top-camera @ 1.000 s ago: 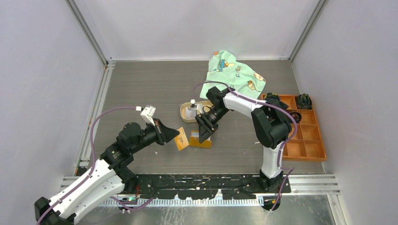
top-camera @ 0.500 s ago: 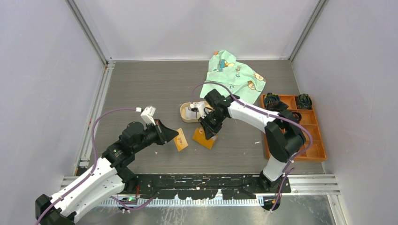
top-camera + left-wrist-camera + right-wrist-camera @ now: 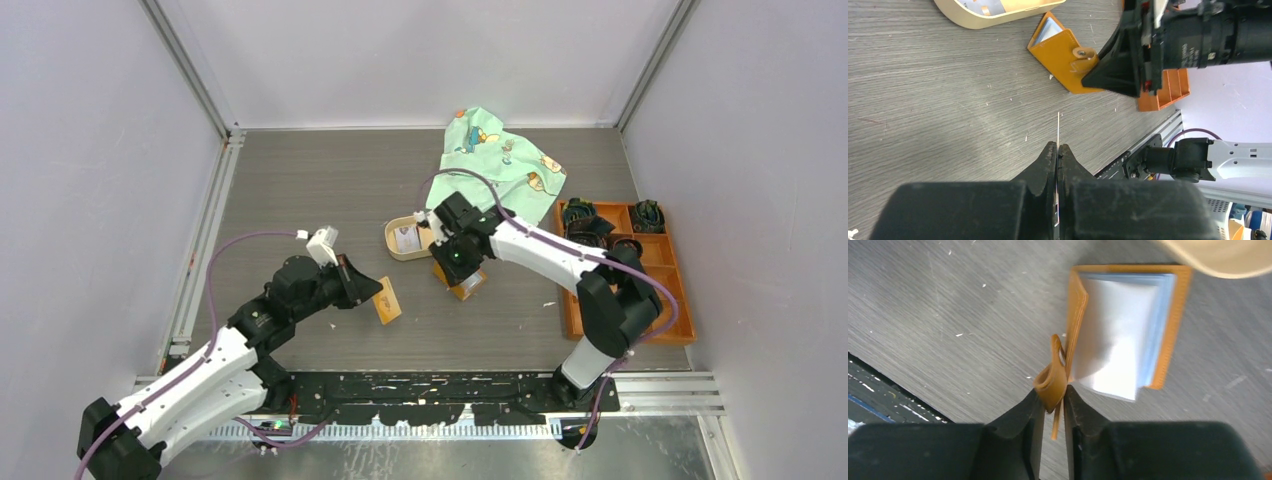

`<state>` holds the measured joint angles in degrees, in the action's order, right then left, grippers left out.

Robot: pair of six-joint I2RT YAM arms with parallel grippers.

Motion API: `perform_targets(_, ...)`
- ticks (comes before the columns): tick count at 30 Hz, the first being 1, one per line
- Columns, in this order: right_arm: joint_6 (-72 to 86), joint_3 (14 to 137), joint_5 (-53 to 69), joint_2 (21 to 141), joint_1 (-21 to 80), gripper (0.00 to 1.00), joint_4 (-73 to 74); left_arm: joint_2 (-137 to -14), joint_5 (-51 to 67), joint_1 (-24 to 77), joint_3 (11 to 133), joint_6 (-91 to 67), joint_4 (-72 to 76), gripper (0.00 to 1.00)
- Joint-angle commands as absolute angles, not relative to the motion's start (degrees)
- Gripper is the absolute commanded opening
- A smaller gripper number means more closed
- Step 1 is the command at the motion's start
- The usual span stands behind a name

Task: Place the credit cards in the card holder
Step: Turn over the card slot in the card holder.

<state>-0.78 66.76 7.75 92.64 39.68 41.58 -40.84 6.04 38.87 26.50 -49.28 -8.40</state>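
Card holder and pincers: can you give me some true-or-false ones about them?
1. The right pincer pinches the strap of the holder. True.
2. The left pincer is open and empty. False: it is shut on a thin card.
3. The holder lies inside the tray. False: it lies on the table beside the tray.
4. A green cloth lies at the back of the table. True.
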Motion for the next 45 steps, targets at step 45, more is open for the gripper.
perform_targets(45,2.3,91.3,42.8,120.3,36.7,0.25,45.0,-42.9,14.9,38.6,25.0,-36.7,7.3,0.00)
